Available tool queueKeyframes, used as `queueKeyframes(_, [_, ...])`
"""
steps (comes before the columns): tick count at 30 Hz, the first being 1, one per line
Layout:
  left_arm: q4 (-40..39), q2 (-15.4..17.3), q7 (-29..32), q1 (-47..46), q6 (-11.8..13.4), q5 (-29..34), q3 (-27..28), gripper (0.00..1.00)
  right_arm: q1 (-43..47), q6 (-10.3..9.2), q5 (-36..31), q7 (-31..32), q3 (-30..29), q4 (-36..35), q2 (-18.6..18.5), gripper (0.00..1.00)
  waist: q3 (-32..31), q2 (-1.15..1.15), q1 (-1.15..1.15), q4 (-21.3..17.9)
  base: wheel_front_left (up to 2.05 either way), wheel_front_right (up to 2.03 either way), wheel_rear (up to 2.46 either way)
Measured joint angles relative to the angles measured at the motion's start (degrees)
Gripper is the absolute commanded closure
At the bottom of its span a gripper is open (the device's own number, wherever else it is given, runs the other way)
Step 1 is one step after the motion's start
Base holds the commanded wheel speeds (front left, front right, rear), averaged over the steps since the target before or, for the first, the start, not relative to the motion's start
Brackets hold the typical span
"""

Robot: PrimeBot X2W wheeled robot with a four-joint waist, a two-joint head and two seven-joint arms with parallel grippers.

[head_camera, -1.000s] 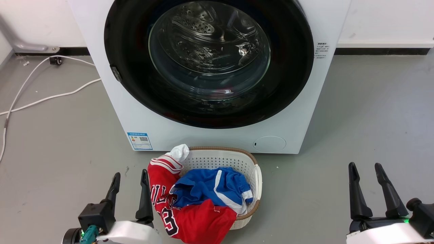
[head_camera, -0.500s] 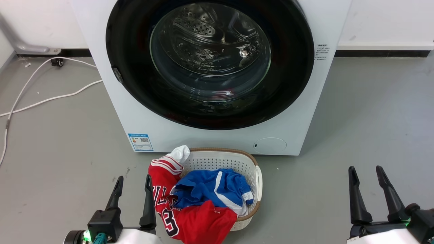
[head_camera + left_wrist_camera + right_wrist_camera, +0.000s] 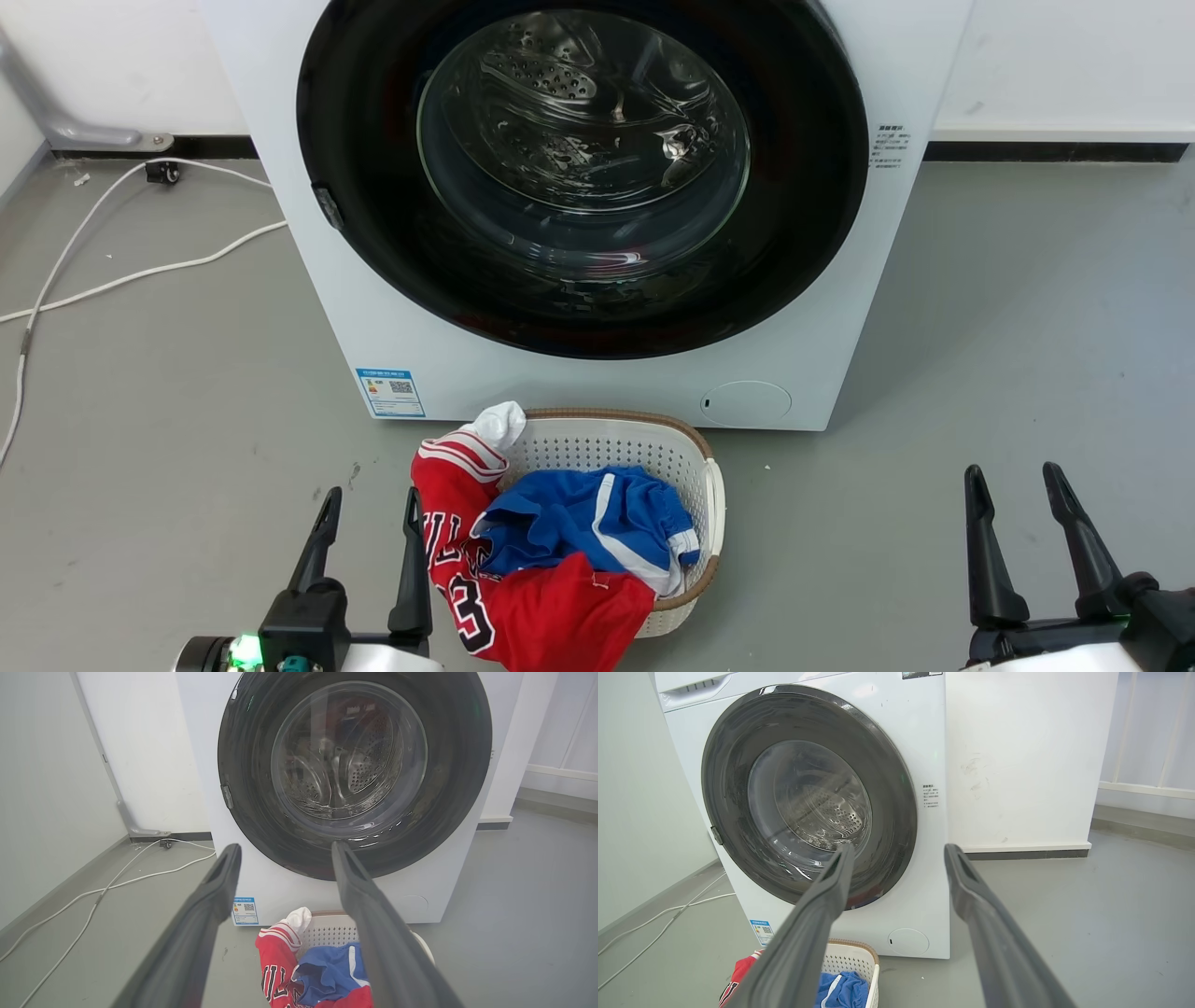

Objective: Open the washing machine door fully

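The right wrist view caught the drawer (image 3: 691,686) topping the washing machine (image 3: 920,742) above the closed washing machine door (image 3: 808,798), while the left gripper (image 3: 371,495) and right gripper (image 3: 1013,471) kept jaws wide, empty.

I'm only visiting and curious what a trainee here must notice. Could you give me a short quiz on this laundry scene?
1. True or false: the big round glossy black washing machine door is shut against the white boxy washing machine.
2. What does the white perforated plastic laundry basket hold? A) a red jersey and a blue garment B) grey towels C) nothing
3. Which touches the door: the left gripper, the right gripper, or neither?
Key: 1 true. 2 A. 3 neither; both hang open, short of it.
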Motion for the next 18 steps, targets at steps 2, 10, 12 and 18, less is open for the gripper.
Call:
queueKeyframes(2, [-0.01,-0.12,-0.15,0.24,-0.21,0.78,0.19,0.0,0.09,0.01,-0.01,-0.23,-0.02,-0.01,0.0,0.0,-0.02,0.0,0.0,0.03,0.0,0.0,0.0])
queueKeyframes(10, [0.32,-0.9,-0.38,0.41,-0.94,1.29,1.11,0.0,0.34,0.0,2.11,-0.38,-0.38,0.64,-0.01,0.0,-0.02,0.0,0.0,-0.01,0.0,0.0,0.0])
queueKeyframes(12, [0.45,-1.03,-0.38,0.41,-1.26,1.29,1.23,0.0,0.34,0.01,2.38,-0.38,-0.38,0.81,-0.02,0.0,0.01,0.0,0.0,0.01,0.0,0.0,0.0])
queueKeyframes(18, [0.77,-1.25,-0.38,0.41,-1.41,1.4,1.57,0.0,0.34,0.01,3.28,-0.4,-0.59,1.78,-0.02,0.0,0.06,0.0,0.0,0.1,0.0,0.0,0.0])
